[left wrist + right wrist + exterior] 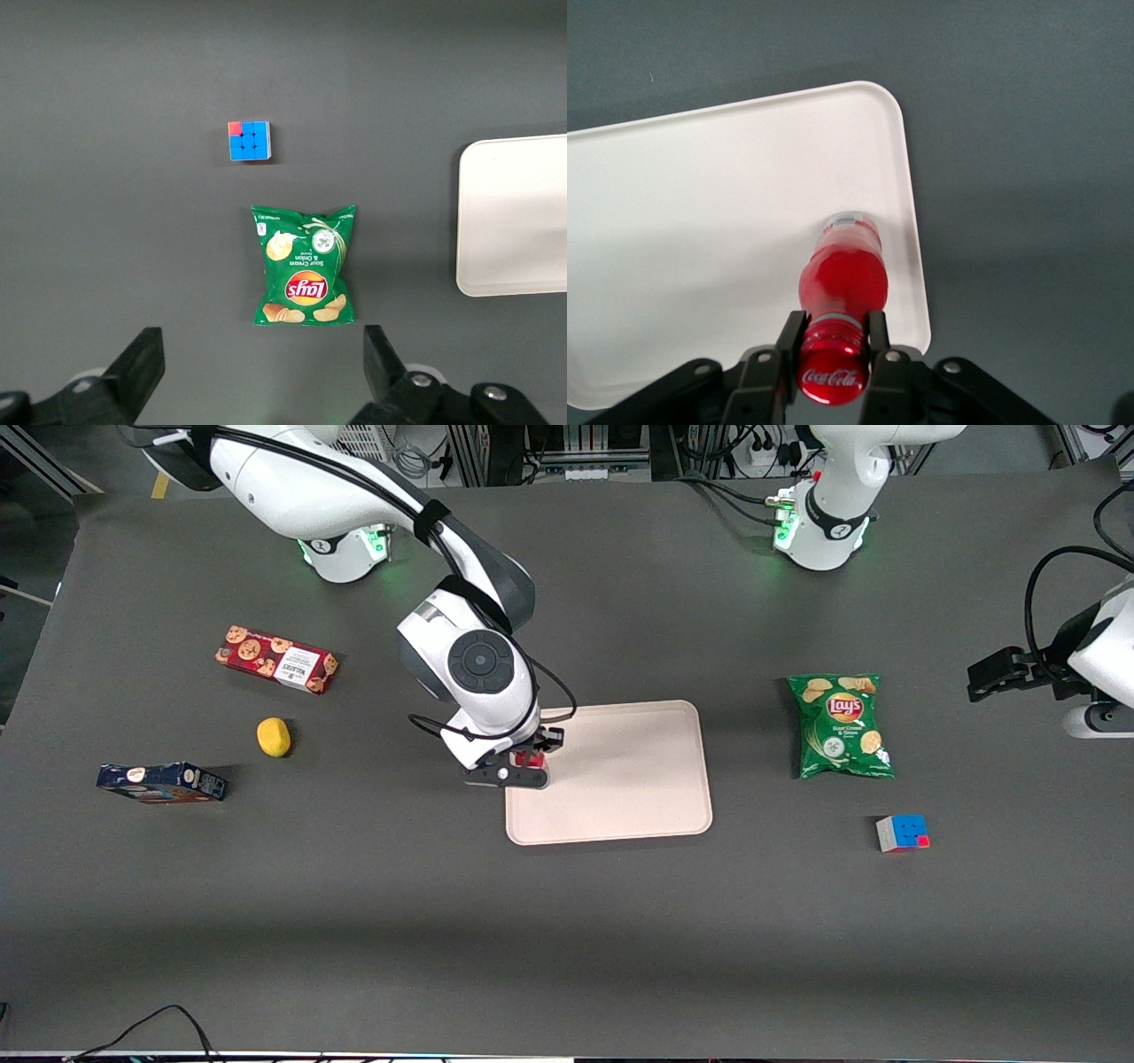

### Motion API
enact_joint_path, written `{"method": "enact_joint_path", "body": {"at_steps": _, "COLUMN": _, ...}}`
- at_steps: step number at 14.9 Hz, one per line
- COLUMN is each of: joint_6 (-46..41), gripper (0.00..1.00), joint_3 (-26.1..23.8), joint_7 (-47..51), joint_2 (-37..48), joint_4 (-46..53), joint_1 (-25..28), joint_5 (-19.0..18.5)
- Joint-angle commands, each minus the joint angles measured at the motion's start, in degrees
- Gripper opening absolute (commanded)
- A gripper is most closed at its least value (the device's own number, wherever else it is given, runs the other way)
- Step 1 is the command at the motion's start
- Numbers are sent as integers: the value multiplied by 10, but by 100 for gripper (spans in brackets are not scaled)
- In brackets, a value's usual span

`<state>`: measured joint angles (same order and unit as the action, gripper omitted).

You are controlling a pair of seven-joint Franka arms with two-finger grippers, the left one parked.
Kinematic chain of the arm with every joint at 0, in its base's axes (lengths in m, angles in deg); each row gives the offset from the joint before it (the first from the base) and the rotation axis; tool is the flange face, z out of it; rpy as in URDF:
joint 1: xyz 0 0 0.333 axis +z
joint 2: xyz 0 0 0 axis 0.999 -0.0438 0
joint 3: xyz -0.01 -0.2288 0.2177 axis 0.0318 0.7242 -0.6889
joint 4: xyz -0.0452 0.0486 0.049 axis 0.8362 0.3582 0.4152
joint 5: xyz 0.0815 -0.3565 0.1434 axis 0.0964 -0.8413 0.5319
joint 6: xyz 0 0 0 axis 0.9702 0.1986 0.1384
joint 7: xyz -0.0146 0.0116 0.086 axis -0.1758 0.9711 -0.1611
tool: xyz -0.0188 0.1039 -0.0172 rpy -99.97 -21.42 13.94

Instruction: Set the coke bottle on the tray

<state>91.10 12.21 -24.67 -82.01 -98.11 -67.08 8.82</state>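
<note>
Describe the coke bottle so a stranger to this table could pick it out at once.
Start at the pale tray in the middle of the table. At its edge toward the working arm, the gripper is shut on the neck of the coke bottle, base over the tray. It is the only bottle: small, red cap, red label.

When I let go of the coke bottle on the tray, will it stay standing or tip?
The coke bottle, held at its cap by the gripper, looks tall on a narrow base, so probably tippy. It stands near the tray rim; an uneven footing might topple it. Being round, it would likely roll.
</note>
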Motion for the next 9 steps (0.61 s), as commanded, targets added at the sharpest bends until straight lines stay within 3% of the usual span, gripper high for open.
{"method": "enact_joint_path", "body": {"at_steps": 1, "joint_6": 5, "gripper": 87, "joint_3": 1, "joint_7": 19, "joint_2": -9, "joint_4": 18, "joint_1": 2, "joint_5": -15}}
{"method": "enact_joint_path", "body": {"at_steps": 2, "joint_6": 5, "gripper": 100, "joint_3": 1, "joint_7": 19, "joint_2": -8, "joint_4": 18, "joint_1": 1, "joint_5": -15}}
{"method": "enact_joint_path", "body": {"at_steps": 7, "joint_6": -28, "gripper": 100, "joint_3": 1, "joint_7": 1, "joint_2": 60, "joint_4": 13, "joint_1": -23, "joint_5": -15}}
{"method": "enact_joint_path", "body": {"at_steps": 9, "joint_6": -63, "gripper": 100, "joint_3": 5, "joint_7": -85, "joint_2": 118, "joint_4": 4, "joint_1": -62, "joint_5": -34}}
